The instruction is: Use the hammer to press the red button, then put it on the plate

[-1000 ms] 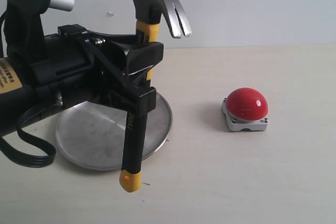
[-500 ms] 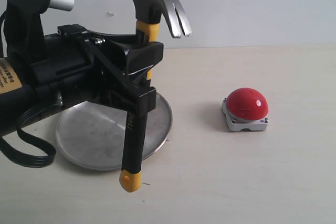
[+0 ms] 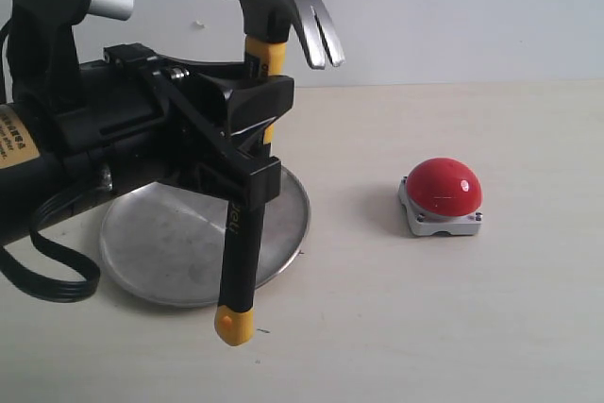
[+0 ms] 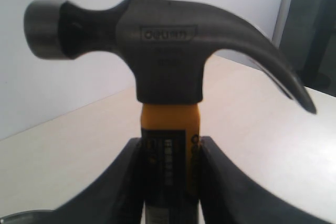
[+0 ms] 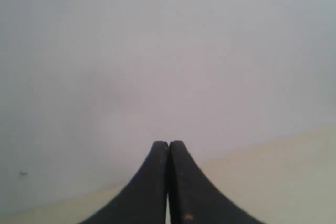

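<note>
Hammer (image 3: pixel 242 261) is up off the table (image 3: pixel 453 318), clamped in the left gripper (image 3: pixel 260 135). Head is on top, and the yellow butt hangs low over the near edge of the plate (image 3: pixel 160 243). Jaws stand approx a third open, but only because the handle fills the gap. Left wrist view shows both fingers (image 4: pixel 118 192) tight against the yellow neck, just under the steel head. Grip looks firm and the hammer is close to upright, leaning a bit.

Right gripper (image 5: pixel 168 153) is pinched fully closed w/ nothing in it, and it doesn't show in the ext. view.

Red button (image 3: pixel 444 186) sits on the table well apart from the plate, off to the right, w/ nothing touching it. Can't tell from the pics whether it's been pushed. W/ the hammer raised and the button out of reach, my read is that the press is the step in hand and the plate drop comes after.

Next move, as I judge it:
- Hold the hammer still while the right gripper comes in, opens and closes, likely to take it, w/ the butt kept clear of the plate rim and table.
- Claw points toward the button and the flat face points away, so the wrist prob. needs to turn and tip the head down.
- Come down centred on the dome. It's round and glossy, so an off-centre touch would likely skid off.
- Press gently, then lift straight off before heading back to the plate.
</note>
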